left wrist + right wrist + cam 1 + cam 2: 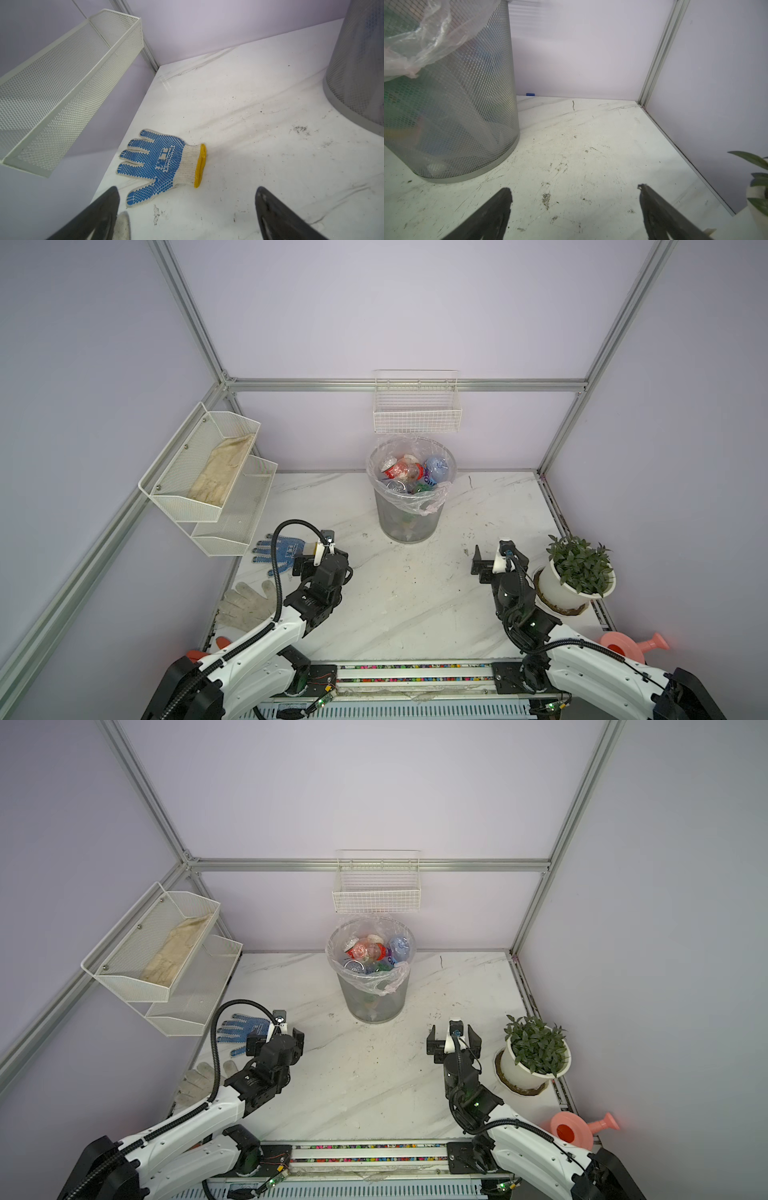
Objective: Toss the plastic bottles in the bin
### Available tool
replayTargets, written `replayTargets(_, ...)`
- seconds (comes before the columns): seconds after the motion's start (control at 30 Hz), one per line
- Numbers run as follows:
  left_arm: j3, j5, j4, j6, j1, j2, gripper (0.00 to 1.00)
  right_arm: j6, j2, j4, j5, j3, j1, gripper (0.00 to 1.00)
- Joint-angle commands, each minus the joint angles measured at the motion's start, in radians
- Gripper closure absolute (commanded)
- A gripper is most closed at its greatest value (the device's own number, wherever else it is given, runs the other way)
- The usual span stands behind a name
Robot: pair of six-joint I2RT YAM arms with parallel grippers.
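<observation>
The bin (409,512) stands at the desk's (415,605) 12 o'clock edge, with the plastic bottles (415,472) heaped inside nearly to its bagged rim. The left pincer (187,193) hangs wide and empty at the bin's 8 o'clock, near a blue-dotted glove (158,164). The right pincer (574,188), equally wide and empty, sits at the bin's 4 o'clock, near a potted plant (577,568).

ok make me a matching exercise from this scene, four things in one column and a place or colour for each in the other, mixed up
Column one:
1 bottles
2 blue glove
3 plant
4 watering can

Column two:
a pink
b lying flat on the table
c in a white pot
d inside the bin

Pairs: 1-d, 2-b, 3-c, 4-a
</observation>
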Motion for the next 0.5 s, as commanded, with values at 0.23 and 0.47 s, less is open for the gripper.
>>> replayTargets(0.23, -0.076, -0.03, 0.033, -0.061, 0.012, 0.029, 0.0, 0.053, 0.002, 0.064, 0.042, -0.004, -0.053, 0.03)
replayTargets(0.47, -0.053, -0.049, -0.009, -0.094, 0.013, 0.059, 0.0, 0.104, 0.045, 0.079, 0.052, 0.009, -0.133, 0.03)
